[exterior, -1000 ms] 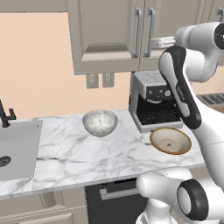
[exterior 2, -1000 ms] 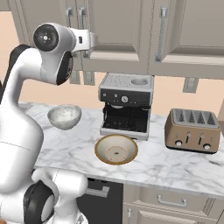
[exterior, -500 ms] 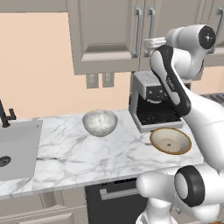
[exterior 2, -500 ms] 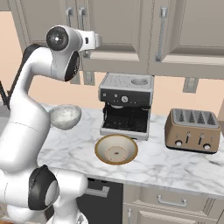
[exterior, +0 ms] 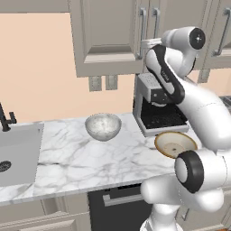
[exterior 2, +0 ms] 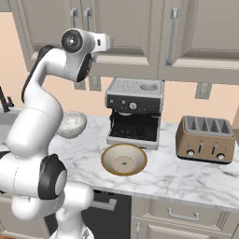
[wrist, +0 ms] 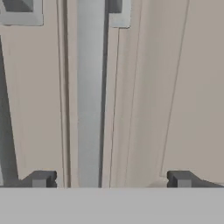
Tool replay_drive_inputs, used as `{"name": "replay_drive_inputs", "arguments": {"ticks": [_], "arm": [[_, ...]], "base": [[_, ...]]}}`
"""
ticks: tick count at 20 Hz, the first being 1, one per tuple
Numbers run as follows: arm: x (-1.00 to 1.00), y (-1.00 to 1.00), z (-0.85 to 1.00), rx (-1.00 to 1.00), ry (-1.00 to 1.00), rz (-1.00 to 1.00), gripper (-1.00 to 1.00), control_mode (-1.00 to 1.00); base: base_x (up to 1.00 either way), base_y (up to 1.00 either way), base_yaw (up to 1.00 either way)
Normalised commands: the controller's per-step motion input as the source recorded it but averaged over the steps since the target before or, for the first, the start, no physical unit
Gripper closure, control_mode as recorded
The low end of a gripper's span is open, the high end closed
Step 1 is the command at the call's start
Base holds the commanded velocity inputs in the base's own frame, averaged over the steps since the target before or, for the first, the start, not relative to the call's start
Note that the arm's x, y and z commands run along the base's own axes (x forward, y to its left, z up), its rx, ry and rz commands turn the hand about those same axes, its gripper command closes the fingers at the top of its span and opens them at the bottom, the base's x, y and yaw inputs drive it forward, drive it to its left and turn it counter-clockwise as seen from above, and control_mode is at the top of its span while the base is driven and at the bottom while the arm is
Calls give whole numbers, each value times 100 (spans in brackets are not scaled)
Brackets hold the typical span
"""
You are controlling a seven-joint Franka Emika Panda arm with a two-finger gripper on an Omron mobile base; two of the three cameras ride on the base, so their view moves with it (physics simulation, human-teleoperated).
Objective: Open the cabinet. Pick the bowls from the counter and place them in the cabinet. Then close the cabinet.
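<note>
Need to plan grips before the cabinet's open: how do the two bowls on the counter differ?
The grey-white marbled bowl is deep and rounded; the tan bowl is shallower and wider, with a brown rim and cream inside. The marbled bowl stands left of the coffee machine, nearer the sink; the tan bowl sits right in front of the machine, near the counter's front edge. Both are upright, empty and untouched.

White glossy arm (dark joints), rounded links
</note>
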Motion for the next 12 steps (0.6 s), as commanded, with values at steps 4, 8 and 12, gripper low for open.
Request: {"name": "replay_drive_inputs", "arguments": {"ticks": [4, 8, 12], "arm": [[62, 0, -15, -1, 0, 0, -100, -100], [64, 4, -22, -4, 0, -2, -100, -100], [75, 4, -26, -6, 0, -4, -100, -100]], "base": [[0, 0, 0], [0, 0, 0], [0, 0, 0]]}}
